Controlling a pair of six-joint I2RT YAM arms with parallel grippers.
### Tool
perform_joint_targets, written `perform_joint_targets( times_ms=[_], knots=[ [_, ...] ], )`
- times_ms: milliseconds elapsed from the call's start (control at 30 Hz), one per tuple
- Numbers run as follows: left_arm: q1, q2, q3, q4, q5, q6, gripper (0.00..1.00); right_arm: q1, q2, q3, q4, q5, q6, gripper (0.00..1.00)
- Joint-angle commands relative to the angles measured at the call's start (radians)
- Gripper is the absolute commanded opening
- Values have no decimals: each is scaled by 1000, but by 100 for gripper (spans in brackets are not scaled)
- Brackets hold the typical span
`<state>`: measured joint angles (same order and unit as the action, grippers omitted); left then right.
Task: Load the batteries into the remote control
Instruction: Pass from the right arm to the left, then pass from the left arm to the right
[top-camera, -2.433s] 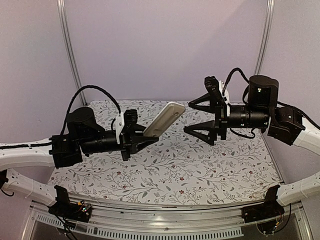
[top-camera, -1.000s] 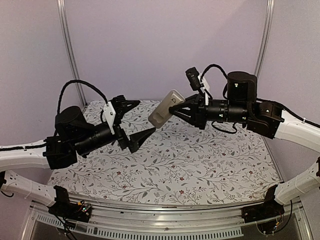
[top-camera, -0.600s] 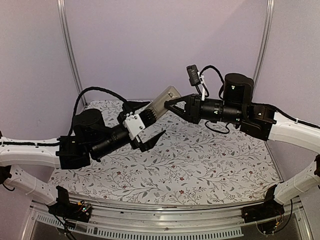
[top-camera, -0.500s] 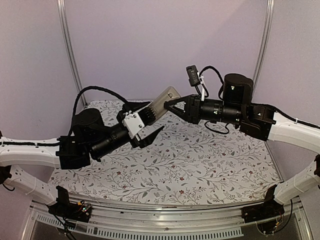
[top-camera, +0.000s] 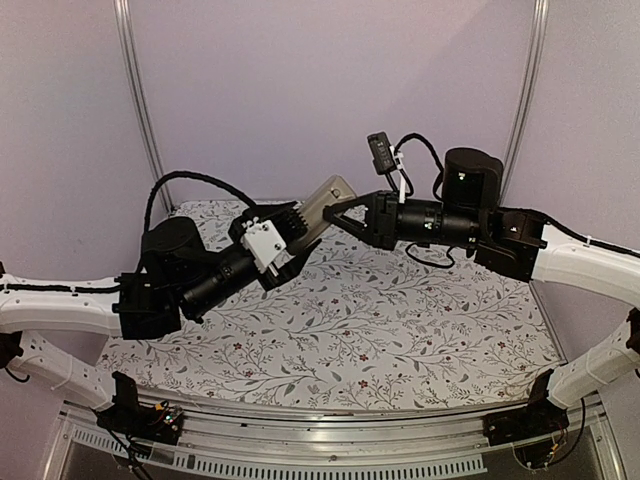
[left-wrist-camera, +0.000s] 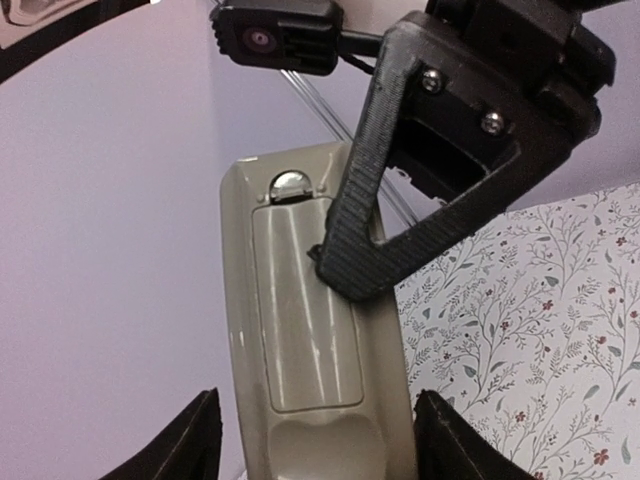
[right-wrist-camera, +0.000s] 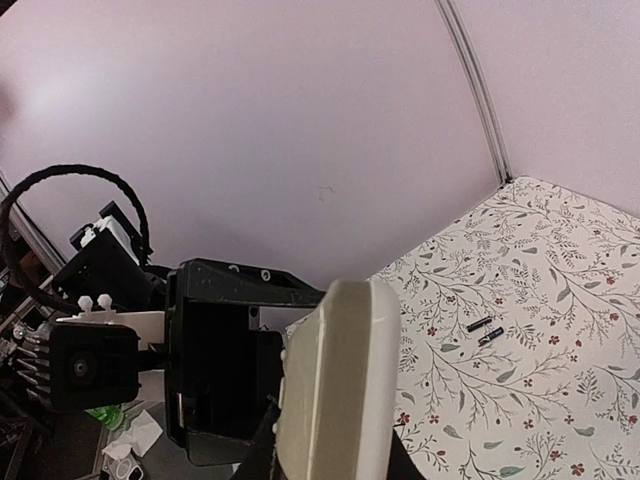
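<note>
Tan-grey on its back, the remote (left-wrist-camera: 300, 340) is held in the air above the floral table (top-camera: 400, 330). It is pinched across its upper half by the right gripper (top-camera: 338, 205). Its lower end is straddled by the left gripper (left-wrist-camera: 315, 430); whether those jaws press it cannot be told. Two batteries (right-wrist-camera: 479, 325) are seen lying side by side on the table, well apart from the remote.

The remote control (top-camera: 322, 205) has passed from the left hand (top-camera: 303, 230) to the right hand (top-camera: 335, 215), which was wide open beside it and now pinches its upper end. The left hand drew back from the remote control, then returned; its jaws have widened and now straddle its lower end.
</note>
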<state>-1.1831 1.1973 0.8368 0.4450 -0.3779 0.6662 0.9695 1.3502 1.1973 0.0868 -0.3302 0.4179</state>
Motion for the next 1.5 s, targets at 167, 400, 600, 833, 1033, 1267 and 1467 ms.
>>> perform_joint_targets(
  times_ms=[167, 400, 600, 833, 1033, 1267, 1467],
  knots=[
    [10, -8, -1, -37, 0, -51, 62, 3, -7, -12, 46, -39, -19, 0],
    [12, -15, -1, -29, 10, -52, 37, 3, 2, -16, 47, -49, -26, 0],
    [13, -39, -5, -83, 55, -37, 10, 3, -5, -17, 17, -46, -70, 75],
    [13, -109, 3, -338, 122, 24, 0, -9, -66, 81, -276, -105, -233, 99],
    [10, -65, 85, -639, 79, 71, 0, -33, -72, 147, -527, -70, -385, 99],
    [10, -60, 85, -664, 72, 201, 0, -83, 29, 213, -592, -204, -327, 92],
    [33, -91, 35, -618, 184, 287, 0, -83, 116, 224, -588, -262, -322, 79]
  ],
)
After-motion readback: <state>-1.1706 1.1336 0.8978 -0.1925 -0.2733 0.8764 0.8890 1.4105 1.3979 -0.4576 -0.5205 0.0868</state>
